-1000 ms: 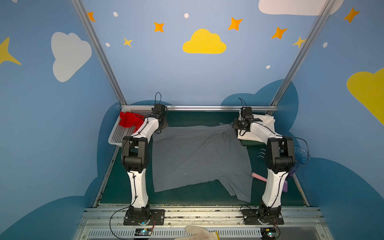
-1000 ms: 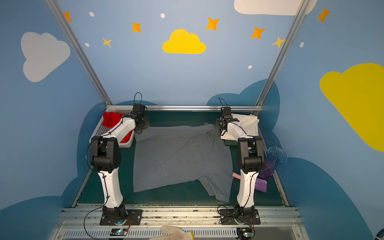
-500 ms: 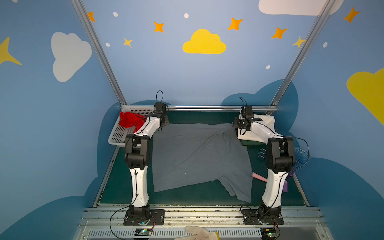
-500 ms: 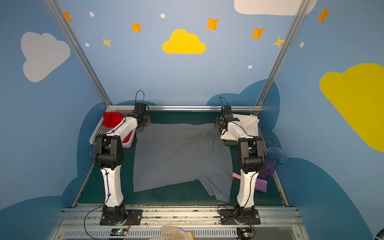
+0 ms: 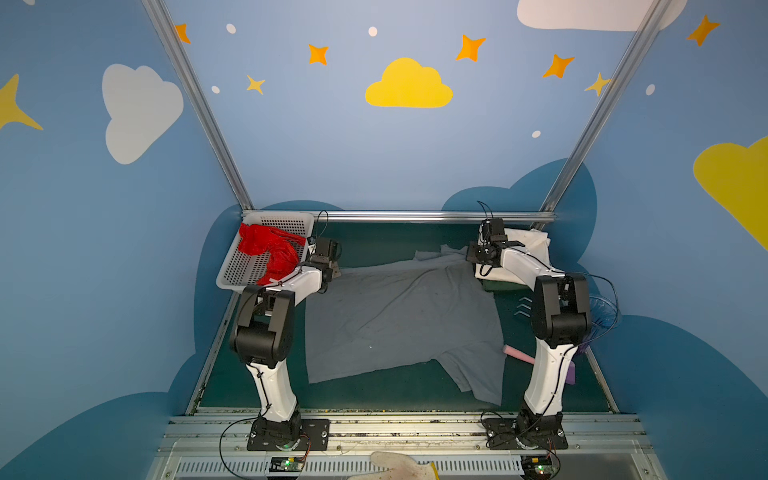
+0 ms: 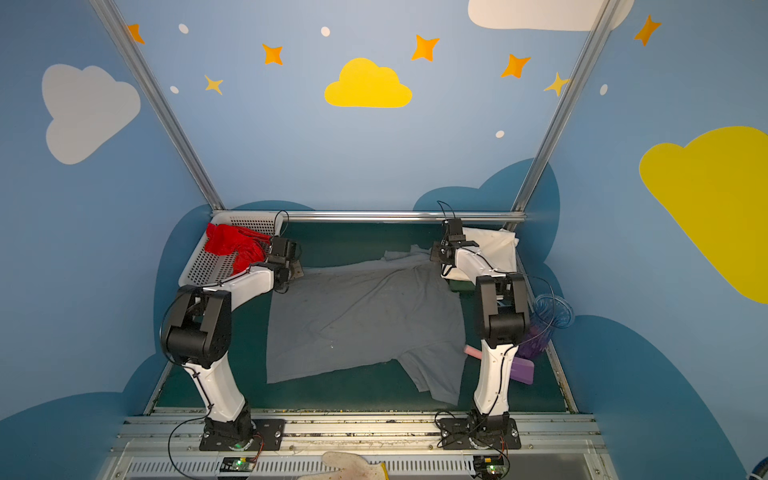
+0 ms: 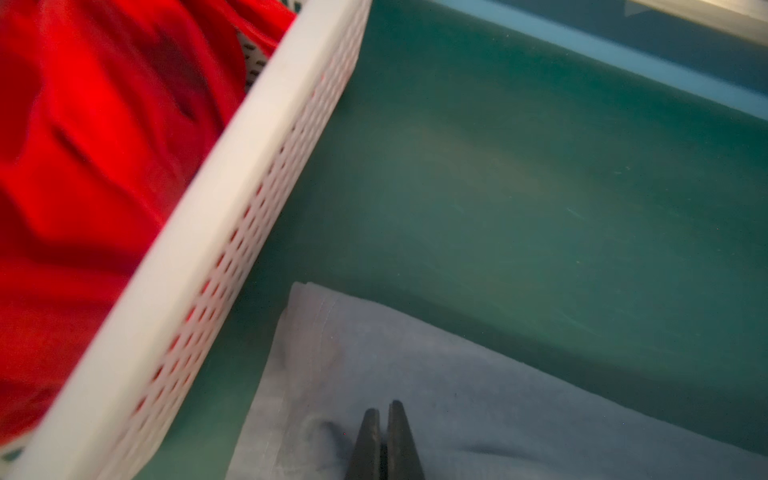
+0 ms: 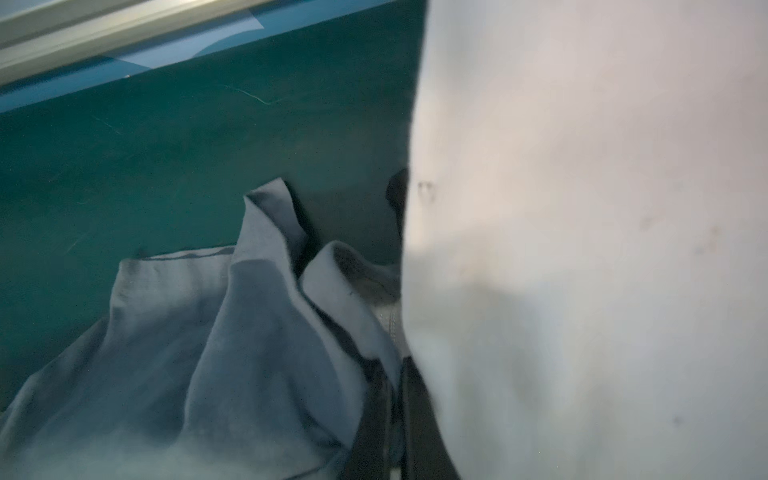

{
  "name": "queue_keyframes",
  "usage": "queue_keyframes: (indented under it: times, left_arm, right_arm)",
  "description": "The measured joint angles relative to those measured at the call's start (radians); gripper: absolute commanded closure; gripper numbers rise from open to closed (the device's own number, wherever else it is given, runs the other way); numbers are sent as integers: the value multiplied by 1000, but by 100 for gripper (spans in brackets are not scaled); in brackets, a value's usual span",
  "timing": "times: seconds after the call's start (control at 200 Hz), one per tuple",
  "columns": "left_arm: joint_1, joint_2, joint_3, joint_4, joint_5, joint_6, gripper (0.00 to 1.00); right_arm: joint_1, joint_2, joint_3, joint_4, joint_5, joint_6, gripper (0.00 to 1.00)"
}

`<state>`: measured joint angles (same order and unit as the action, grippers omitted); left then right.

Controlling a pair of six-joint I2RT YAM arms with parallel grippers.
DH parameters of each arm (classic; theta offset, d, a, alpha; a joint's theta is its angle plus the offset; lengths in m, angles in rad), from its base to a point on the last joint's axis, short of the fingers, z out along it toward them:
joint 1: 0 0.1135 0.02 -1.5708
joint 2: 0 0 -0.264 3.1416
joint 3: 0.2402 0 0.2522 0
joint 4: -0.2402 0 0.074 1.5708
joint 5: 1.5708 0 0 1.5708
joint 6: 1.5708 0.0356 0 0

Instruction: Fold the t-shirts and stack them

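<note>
The slate grey t-shirt (image 5: 399, 316) (image 6: 361, 316) lies spread on the green table, one sleeve toward the near right. My left gripper (image 5: 334, 272) (image 7: 383, 405) is shut at its far left corner, low beside the basket; small wrinkles in the cloth (image 7: 457, 395) run to the fingers. My right gripper (image 5: 469, 255) (image 8: 395, 365) is shut on the bunched far right edge of the grey shirt (image 8: 208, 353), close against the cream-white t-shirt (image 5: 528, 249) (image 8: 582, 249). The bright red t-shirt (image 5: 270, 249) (image 7: 83, 145) lies crumpled in the basket.
The white perforated basket (image 5: 232, 282) (image 7: 232, 199) stands at the far left, touching distance from my left gripper. A metal rail (image 5: 415, 216) closes the back. A pink object (image 5: 517, 355), a purple one (image 5: 571, 372) and clear plastic (image 5: 602, 311) lie by the right arm.
My left gripper has come nearer and lower along the basket's side, to the shirt's far left corner. The right gripper has hardly moved. Both stay shut.
</note>
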<state>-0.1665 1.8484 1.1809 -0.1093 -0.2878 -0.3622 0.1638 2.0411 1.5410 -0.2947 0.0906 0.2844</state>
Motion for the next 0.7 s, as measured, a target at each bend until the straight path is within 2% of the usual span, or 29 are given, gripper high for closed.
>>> queue_keyframes:
  times: [0.315,0.506,0.641,0.696]
  left_arm:
    - [-27,-91,-114,43,-25,-84,96]
    - [-88,-84,-121,-7,-80,-145,96]
    - [-100,-76,-121,-71,-150,-214,94]
    - [-100,-72,-121,-99,-178,-240,93]
  right_arm:
    - [-1,-28,-66,16,7,17,100]
    - [-4,-28,-83,21,13,28,100]
    - [-4,-43,-113,22,21,32,100]
    - [-4,-53,-127,22,21,34,96]
